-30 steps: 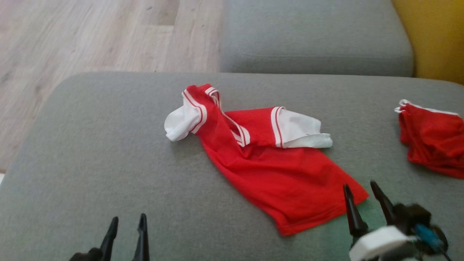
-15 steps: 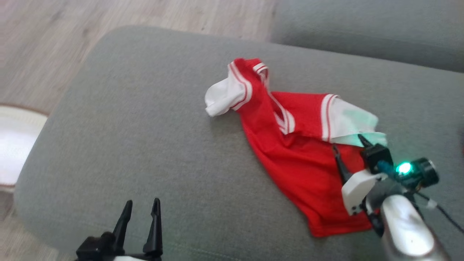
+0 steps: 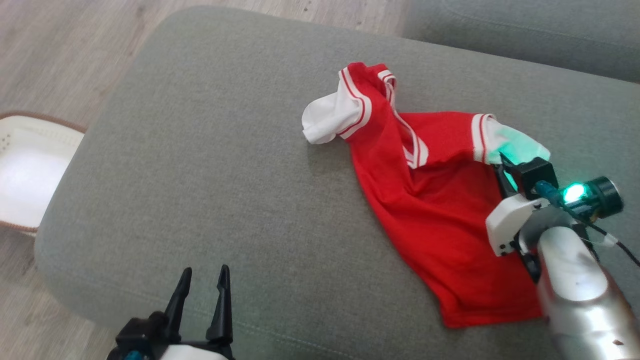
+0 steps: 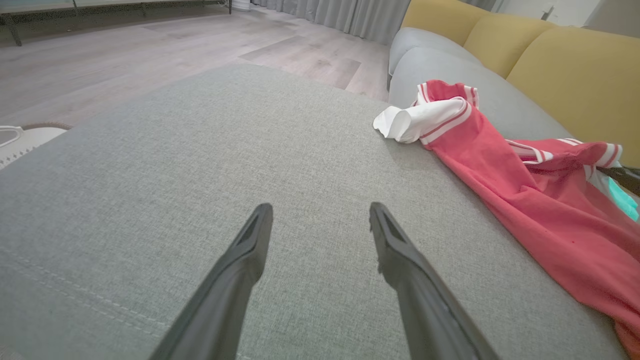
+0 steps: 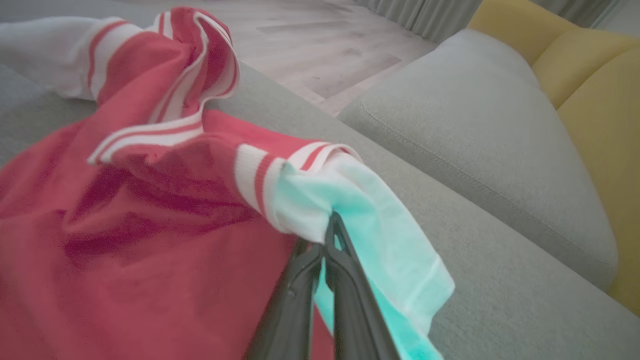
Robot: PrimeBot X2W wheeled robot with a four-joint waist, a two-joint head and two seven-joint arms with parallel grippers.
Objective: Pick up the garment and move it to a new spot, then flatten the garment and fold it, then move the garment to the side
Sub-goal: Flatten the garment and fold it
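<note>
Closest to the robot, the left gripper (image 3: 205, 270) hangs just over the front edge of the grey cushion (image 3: 200, 150). Its two dark fingers are spread wide with nothing between them, the same as a second ago. In the left wrist view, the left gripper (image 4: 320, 210) points across the bare cushion (image 4: 150, 175), and the garment (image 4: 525, 200) lies off to that view's right.

A bit further in, the right gripper (image 3: 501, 161) has changed the most. A second ago it was wide open down by the bottom hem of the garment. Half a second ago it was open over the white sleeve. Now its fingers are pinched together on that white sleeve (image 3: 515, 145), which glows green from the light (image 3: 574, 192) on the wrist. In the right wrist view, the right gripper (image 5: 331, 225) has the white sleeve (image 5: 350, 200) squeezed between its tips, and the cloth there is bunched up.

The garment (image 3: 440, 225) is red with white striped bands. It lies crumpled on the right half of the cushion, hem near the front and neck further back. Its other sleeve (image 3: 325, 117) rests on the cushion to the left of the neck.

The head camera has turned since a second ago, so everything sits in a new place in the picture. A white tub (image 3: 25, 175) on the wooden floor (image 3: 60, 50) now shows at the left. Farthest back are a second grey cushion (image 3: 525, 35) and the yellow back cushions (image 4: 565, 65).
</note>
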